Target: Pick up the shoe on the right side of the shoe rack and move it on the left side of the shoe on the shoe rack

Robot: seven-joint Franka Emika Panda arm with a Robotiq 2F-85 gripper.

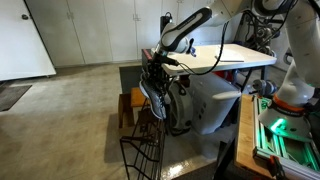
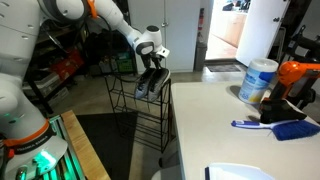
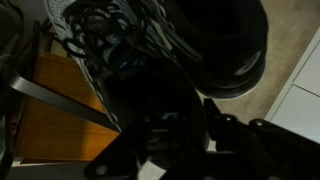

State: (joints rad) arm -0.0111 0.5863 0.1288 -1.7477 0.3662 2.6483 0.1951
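Observation:
A black sneaker with white sole and grey mesh (image 1: pixel 152 95) hangs tilted at the top of the black wire shoe rack (image 1: pixel 143 145). It shows in both exterior views (image 2: pixel 150 82), with the rack (image 2: pixel 135 112) below it. My gripper (image 1: pixel 156 63) (image 2: pixel 152 58) is right above the shoe and appears shut on its collar. In the wrist view the shoe (image 3: pixel 120 40) fills the dark picture, laces up close, between the gripper fingers (image 3: pixel 170 125). I can make out a second shoe beside this one.
A white table (image 2: pixel 230 120) stands beside the rack, with a blue brush (image 2: pixel 275 126) and a white canister (image 2: pixel 257 80) on it. A wooden stool (image 1: pixel 127 106) and a white bin (image 1: pixel 208 105) stand close to the rack. Grey floor lies beyond.

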